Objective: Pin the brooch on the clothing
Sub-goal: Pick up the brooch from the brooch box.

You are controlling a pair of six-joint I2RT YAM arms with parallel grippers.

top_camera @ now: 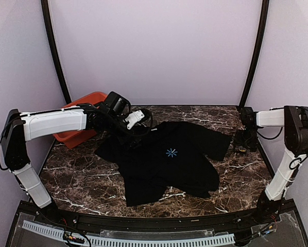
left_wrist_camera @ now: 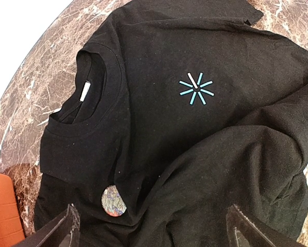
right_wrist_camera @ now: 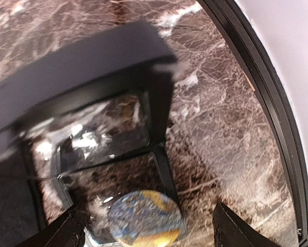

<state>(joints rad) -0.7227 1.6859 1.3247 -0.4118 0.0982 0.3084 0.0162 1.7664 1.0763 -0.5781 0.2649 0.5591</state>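
The clothing, a black T-shirt (top_camera: 169, 159) with a light-blue starburst print (left_wrist_camera: 196, 90), lies crumpled on the marble table. My left gripper (left_wrist_camera: 154, 226) hovers open over the part below its collar (left_wrist_camera: 87, 92). A small round patterned disc (left_wrist_camera: 113, 200) rests on the fabric just inside the left finger. At the table's right edge my right gripper (right_wrist_camera: 143, 226) stands open above a small black hinged case (right_wrist_camera: 87, 77) with its lid up. The brooch (right_wrist_camera: 143, 218), round, yellow and blue-grey, lies in the case's clear lower half between the fingers, not gripped.
An orange-red bin (top_camera: 82, 116) sits at the back left, behind the left arm. A black rail (right_wrist_camera: 267, 103) borders the table close to the case on the right. Two dark posts rise at the back corners.
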